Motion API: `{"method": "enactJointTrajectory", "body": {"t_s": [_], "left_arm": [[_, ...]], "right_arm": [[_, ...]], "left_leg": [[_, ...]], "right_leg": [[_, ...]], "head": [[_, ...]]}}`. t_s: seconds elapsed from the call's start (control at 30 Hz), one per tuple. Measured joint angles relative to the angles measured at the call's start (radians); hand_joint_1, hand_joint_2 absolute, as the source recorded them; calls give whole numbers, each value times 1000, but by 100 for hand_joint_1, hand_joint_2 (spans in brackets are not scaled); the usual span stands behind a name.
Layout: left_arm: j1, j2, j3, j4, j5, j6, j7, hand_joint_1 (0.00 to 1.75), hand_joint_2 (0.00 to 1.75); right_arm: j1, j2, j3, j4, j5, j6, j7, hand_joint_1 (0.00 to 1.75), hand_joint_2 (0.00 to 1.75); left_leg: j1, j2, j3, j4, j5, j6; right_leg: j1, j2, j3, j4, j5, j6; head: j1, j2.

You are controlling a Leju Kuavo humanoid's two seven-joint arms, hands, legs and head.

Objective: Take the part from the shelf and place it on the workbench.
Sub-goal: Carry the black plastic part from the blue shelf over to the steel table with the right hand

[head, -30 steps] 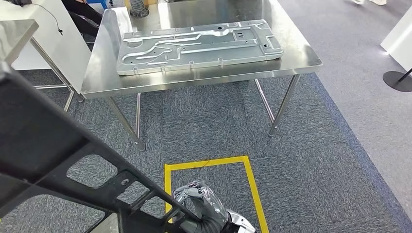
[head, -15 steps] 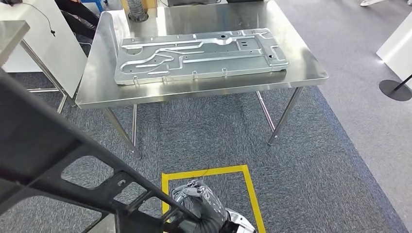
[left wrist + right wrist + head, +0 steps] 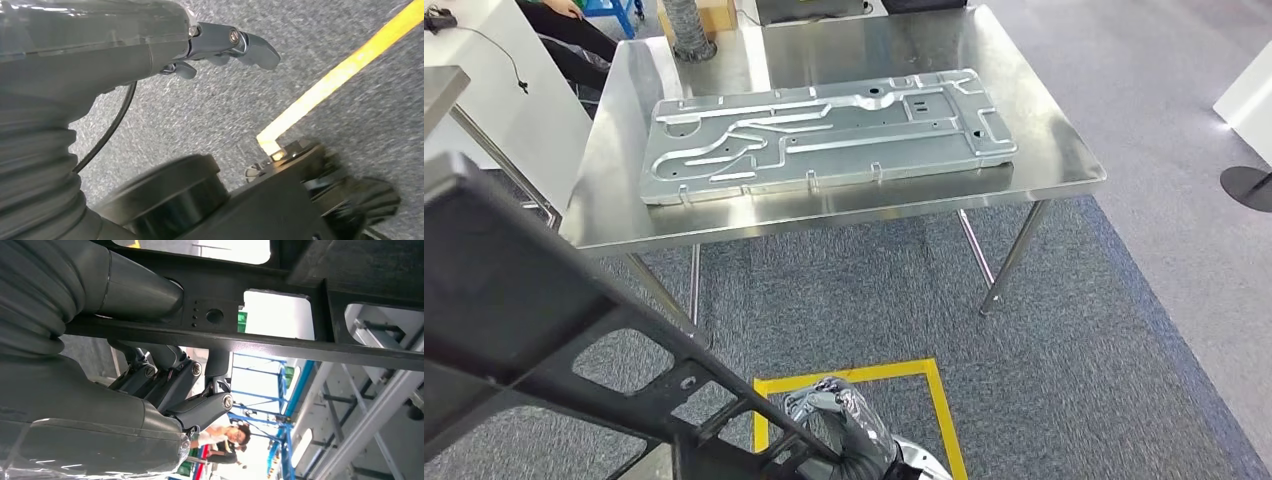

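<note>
Head view puts the black frame part (image 3: 534, 330) low and to the robot's left, a long dark casting with open cut-outs, its long axis running slantwise from the left edge down toward the right hand (image 3: 839, 425) near the bottom middle. That hand grips the part's near end; in the right wrist view its fingers (image 3: 200, 410) wrap round a black bar of the part (image 3: 280, 347), clenched on it from below. The left hand (image 3: 220, 47) hangs over grey carpet with fingers loosely curled and nothing in them, apart from the part.

Ahead, well apart from the part, stands the steel desk (image 3: 1064, 160). A large stamped metal plate (image 3: 824, 135) lies along it, taking under half of the top and leaving a wide bare area behind it and bare strips at the near edge and both ends. A yellow floor marking (image 3: 944, 400) sits on the carpet between robot and desk.

My judgement: the carry is under way and the setting-down not yet begun. The part lies left of the desk's middle with its long axis skewed to the plate's, so the coming move turns on swinging it forward and round to lie along the desk's length.
</note>
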Motion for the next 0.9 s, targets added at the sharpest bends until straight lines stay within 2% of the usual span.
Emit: {"method": "enactJointTrajectory", "body": {"t_s": [0.07,0.1,0.13,0.17,0.23,0.27,0.3,0.4,0.47,0.57,0.6,0.63,0.67,0.73,0.77,0.8,0.9], "left_arm": [[2,0,0,0,-2,-1,-1,0,175],[2,0,0,0,-3,-1,-1,0,175],[1,0,0,0,-5,-2,-1,0,175],[0,0,0,0,-7,-3,0,0,175],[2,1,0,0,-11,-5,1,0,175],[3,1,0,0,-12,-6,1,0,175],[4,1,0,0,-12,-7,1,0,175],[1,1,-2,0,-14,-10,2,0,175],[-1,0,-2,0,-17,-10,3,0,175],[-3,0,-3,0,-20,-11,4,0,175],[-2,0,-3,0,-20,-12,5,0,175],[-1,0,-3,0,-20,-12,5,0,175],[0,0,-3,0,-20,-12,5,0,175],[1,-2,-3,0,-20,-12,5,0,175],[0,-4,-3,0,-20,-12,5,0,175],[-1,-5,-3,0,-20,-12,5,0,175],[-4,-6,-3,0,-20,-12,6,0,175]], "right_arm": [[2,0,0,0,0,-3,-1,169,175],[3,-1,0,0,0,-4,-1,169,175],[3,-1,0,0,0,-6,-1,169,175],[4,-1,0,0,0,-8,-2,169,175],[5,-2,0,0,0,-14,-4,169,175],[7,-3,0,-1,0,-16,-5,169,175],[9,-4,0,-1,0,-18,-6,169,175],[13,-7,-1,-3,0,-18,-8,169,175],[13,-8,-2,-5,1,-19,-8,169,175],[16,-10,-3,-8,1,-20,-9,169,175],[17,-10,-4,-8,1,-20,-9,169,175],[18,-10,-5,-9,1,-21,-9,169,175],[19,-10,-6,-10,1,-21,-8,169,175],[20,-10,-6,-12,2,-21,-7,169,175],[21,-10,-7,-13,3,-21,-5,169,175],[23,-11,-7,-15,4,-21,-3,169,175],[28,-11,-9,-22,6,-21,-2,169,175]], "left_leg": [[2,0,-78,99,-53,-7],[3,0,-103,115,-67,-9],[4,0,-113,99,-60,-9],[4,0,-108,54,-27,-7],[2,1,-84,-70,79,1],[0,2,-75,-113,114,7],[-3,2,-71,-136,134,14],[-5,0,-53,-150,133,35],[-2,-1,-34,-159,127,46],[-3,-1,-15,-162,109,55],[-4,-1,-7,-161,102,56],[-5,-2,3,-161,94,55],[-5,-3,15,-161,85,54],[-6,-3,38,-162,66,50],[-6,-4,46,-162,58,45],[-7,-4,50,-165,51,40],[-8,-2,65,-161,45,23]], "right_leg": [[0,1,18,-1,-17,-3],[1,3,30,-1,-26,-3],[1,4,43,-1,-36,-1],[1,5,58,-1,-46,1],[2,7,83,0,-68,7],[3,8,91,1,-77,12],[4,8,96,1,-84,19],[4,8,102,18,-87,37],[2,5,71,83,-98,46],[0,3,-51,256,-168,58],[-1,2,-82,286,-179,59],[-1,2,-96,282,-171,59],[0,1,-93,243,-140,55],[4,1,-62,113,-39,42],[8,0,-49,60,-6,34],[12,0,-42,28,16,26],[13,3,-24,2,17,8]], "head": [[0,0],[0,0],[0,0],[0,0],[0,0],[0,0],[0,0],[0,0],[0,0],[0,0],[0,0],[0,0],[0,0],[0,0],[0,0],[0,0],[0,0]]}}
